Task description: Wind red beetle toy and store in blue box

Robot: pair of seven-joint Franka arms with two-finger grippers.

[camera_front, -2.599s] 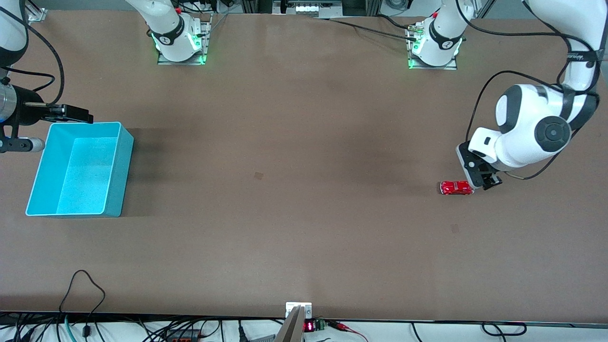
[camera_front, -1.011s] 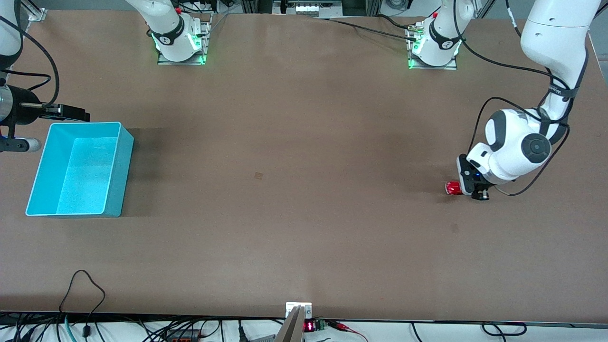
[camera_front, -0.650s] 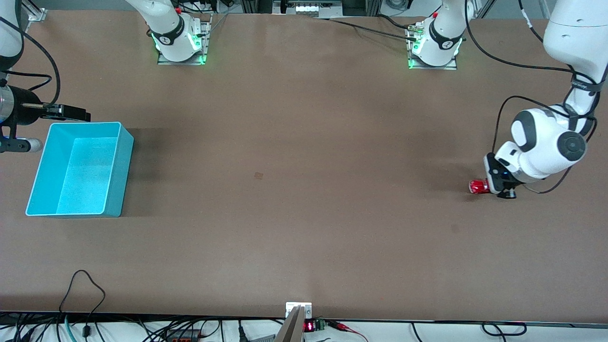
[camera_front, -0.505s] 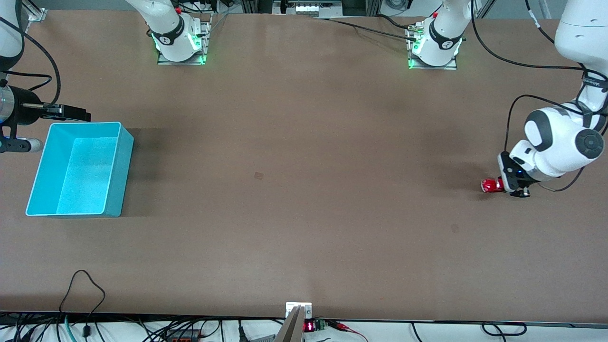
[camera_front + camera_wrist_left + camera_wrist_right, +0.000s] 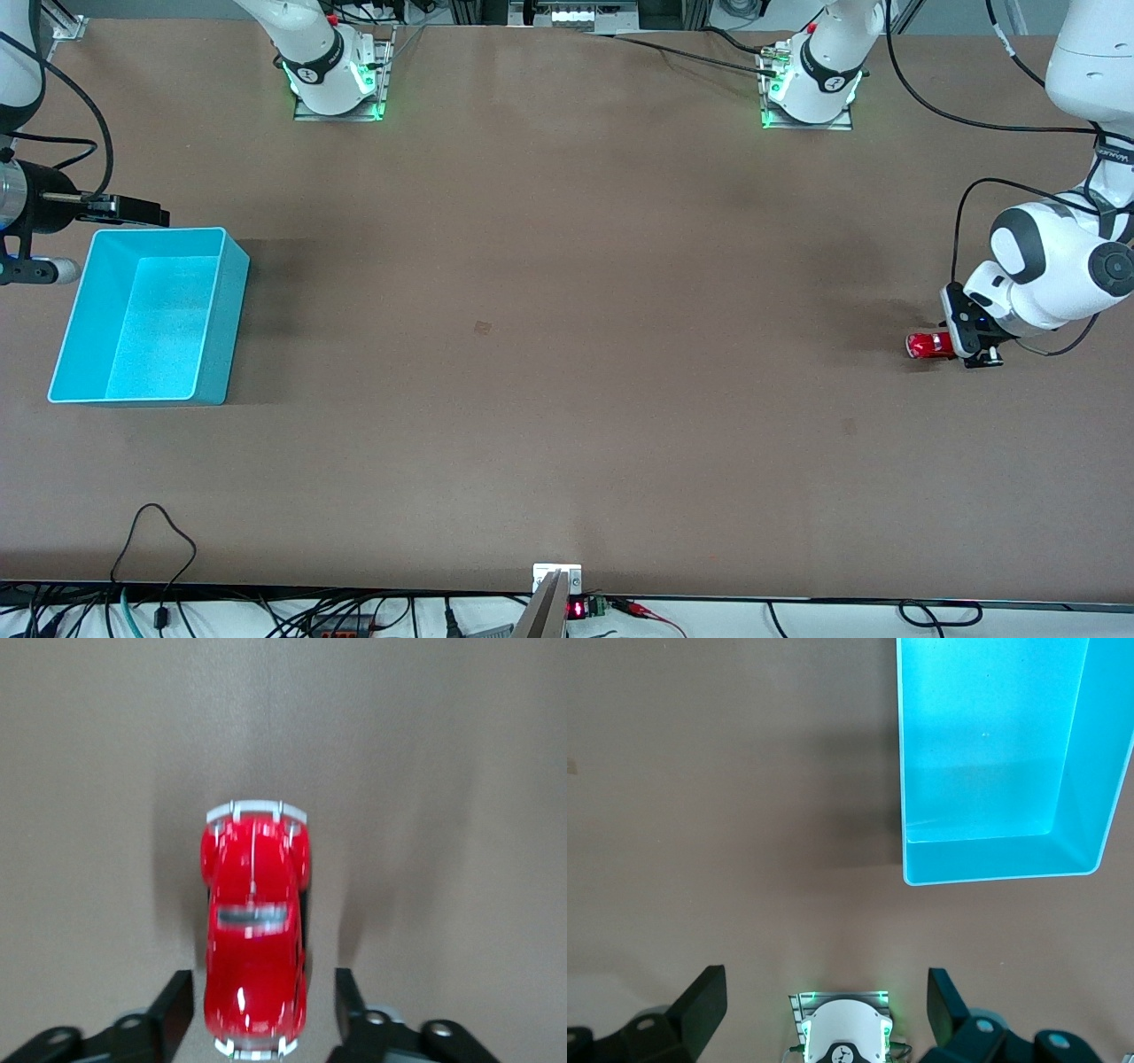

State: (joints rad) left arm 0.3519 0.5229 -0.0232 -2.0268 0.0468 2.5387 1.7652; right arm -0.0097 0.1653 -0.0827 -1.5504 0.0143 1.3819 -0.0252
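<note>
A: Where is the red beetle toy (image 5: 928, 345)?

B: On the brown worktop (image 5: 567, 354) at the left arm's end. The left gripper (image 5: 973, 340) is low around its rear, fingers (image 5: 174, 1010) apart on either side, with a visible gap to the body.

A: And the blue box (image 5: 213, 337)?

B: Well apart, at the right arm's end, nothing in it. The right gripper (image 5: 106, 209) waits with its jaws wide, high above the table.

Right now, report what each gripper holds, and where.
Nothing: left gripper open, straddling the red beetle toy's rear without contact; right gripper open, empty.
</note>
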